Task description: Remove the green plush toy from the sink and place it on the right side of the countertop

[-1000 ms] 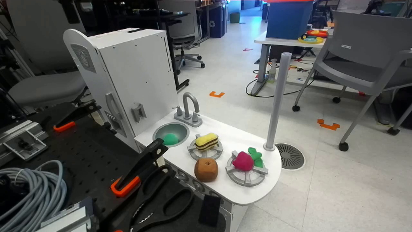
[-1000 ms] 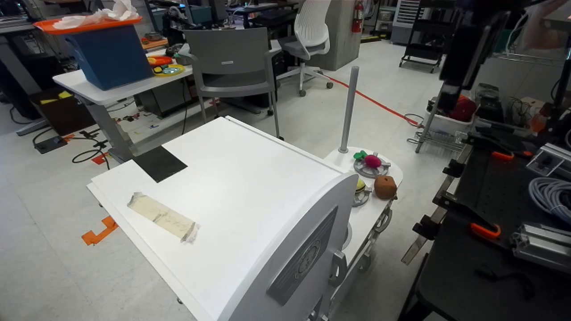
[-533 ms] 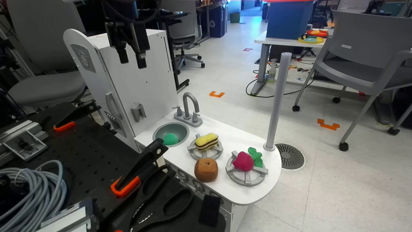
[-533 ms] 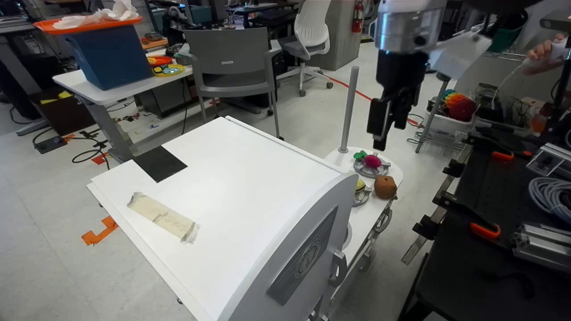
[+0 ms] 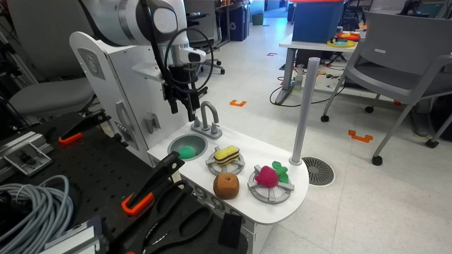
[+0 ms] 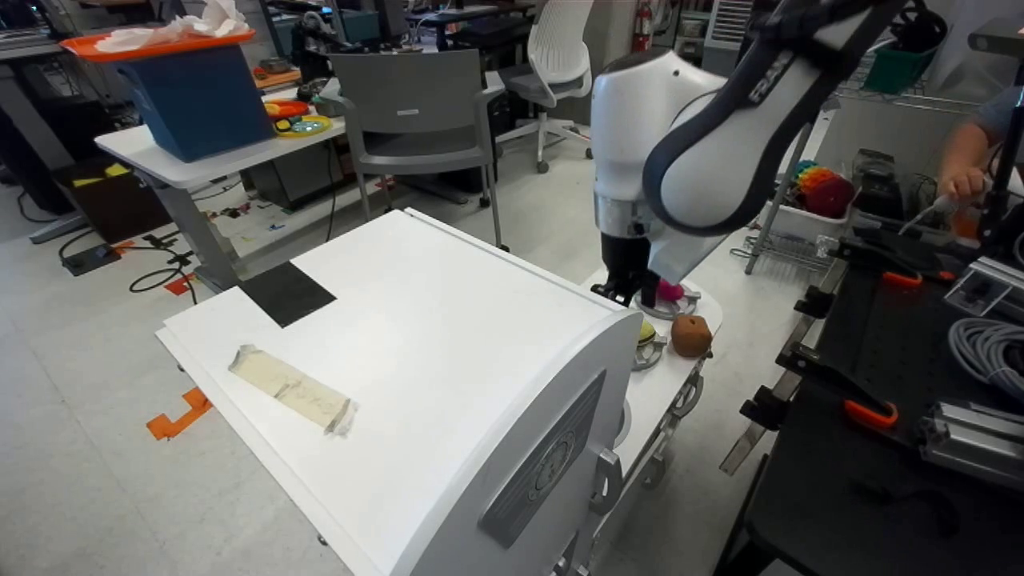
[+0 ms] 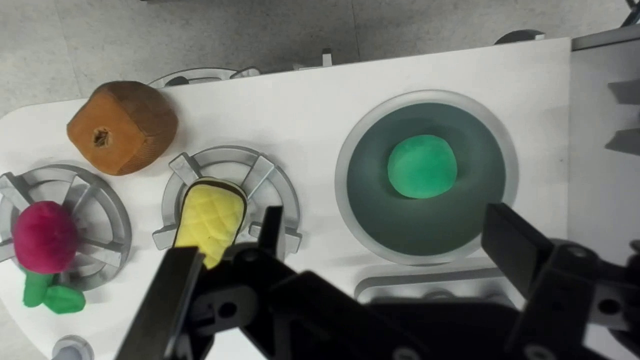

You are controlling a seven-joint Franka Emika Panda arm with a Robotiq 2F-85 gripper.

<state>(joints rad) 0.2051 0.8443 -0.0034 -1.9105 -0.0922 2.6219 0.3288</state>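
A round green plush toy [image 5: 187, 152] lies inside the grey round sink [image 5: 193, 139] of the white toy-kitchen countertop [image 5: 259, 155]. In the wrist view the green toy [image 7: 422, 166] sits near the middle of the sink [image 7: 425, 227]. My gripper [image 5: 183, 113] hangs above the countertop next to the faucet, well clear of the toy. In the wrist view my gripper [image 7: 382, 215] is wide open with nothing between its fingers, and the toy shows ahead of the gap. In an exterior view my gripper [image 6: 628, 292] shows partly, and the toy is hidden behind the white cabinet.
A grey faucet [image 5: 209, 118] stands behind the sink. A yellow plush [image 5: 226, 155] and a magenta plush with green leaves [image 5: 267, 176] lie on the burners. A brown plush block [image 5: 226, 186] stands at the front edge. A grey post [image 5: 305, 109] and tall cabinet [image 5: 148, 88] flank the countertop.
My arm has come into view and swung down over the countertop, with the gripper lower and closer to the sink. The green toy and the other toys have not moved.
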